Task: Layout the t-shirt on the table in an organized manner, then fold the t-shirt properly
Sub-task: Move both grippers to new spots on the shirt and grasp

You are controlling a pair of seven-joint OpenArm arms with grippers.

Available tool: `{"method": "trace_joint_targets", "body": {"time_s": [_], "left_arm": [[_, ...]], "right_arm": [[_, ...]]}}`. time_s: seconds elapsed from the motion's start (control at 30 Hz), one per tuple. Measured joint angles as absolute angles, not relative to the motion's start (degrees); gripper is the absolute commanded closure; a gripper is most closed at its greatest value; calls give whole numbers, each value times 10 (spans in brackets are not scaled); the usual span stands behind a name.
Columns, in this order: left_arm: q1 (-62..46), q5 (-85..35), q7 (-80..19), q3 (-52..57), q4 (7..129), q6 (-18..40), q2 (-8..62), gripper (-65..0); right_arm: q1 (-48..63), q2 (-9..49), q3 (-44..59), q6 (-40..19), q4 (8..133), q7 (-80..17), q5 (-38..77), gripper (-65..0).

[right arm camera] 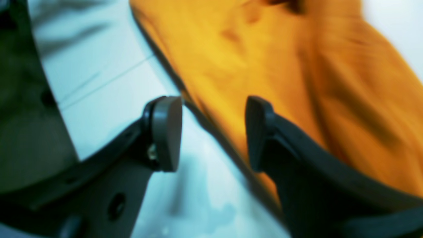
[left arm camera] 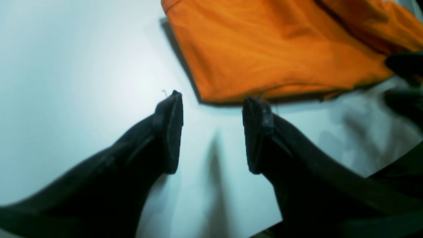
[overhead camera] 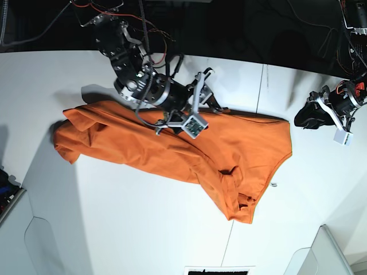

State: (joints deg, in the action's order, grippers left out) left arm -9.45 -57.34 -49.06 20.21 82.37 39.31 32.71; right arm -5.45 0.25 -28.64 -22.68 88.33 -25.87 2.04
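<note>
Two pincers, both gaping, nothing held. Right pincer hovers over t-shirt top edge; shirt sprawled crumpled across worktop middle. Left pincer parked off right, clear of fabric.

White desk, smooth top, thin dark seam running near-to-far right of centre. Orange t-shirt lies directly on it, spread left to right across the middle, wrinkled; its near-right part is bunched into folds. Small pale object on the desk just right of the shirt, too small to identify.
</note>
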Motion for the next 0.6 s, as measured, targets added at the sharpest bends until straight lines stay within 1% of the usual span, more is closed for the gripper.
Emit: {"method": "trace_joint_targets", "body": {"time_s": [0.13, 0.3, 0.33, 0.37, 0.47, 0.53, 0.6], "left_arm": [[-95, -573, -491, 202, 824, 393, 327, -318], [-95, -567, -491, 202, 824, 393, 327, -318], [-95, -565, -491, 202, 824, 393, 327, -318], [-95, -565, -491, 202, 824, 393, 327, -318], [-95, -565, -491, 202, 824, 393, 327, -318], [-95, -565, -491, 202, 824, 393, 327, -318], [-95, -564, -488, 202, 824, 393, 327, -318]], "right_arm": [[-117, -30, -368, -194, 806, -248, -36, -304], [-180, -53, -437, -136, 717, -249, -84, -302], [-189, -58, -444, -125, 701, -249, -93, -280], [-197, -63, -449, -119, 688, -246, -102, -243], [-211, -77, -450, -112, 661, -248, -116, -110], [-213, -78, -450, -112, 661, -247, -116, 0], [-215, -77, -450, -112, 666, -249, -116, 0]]}}
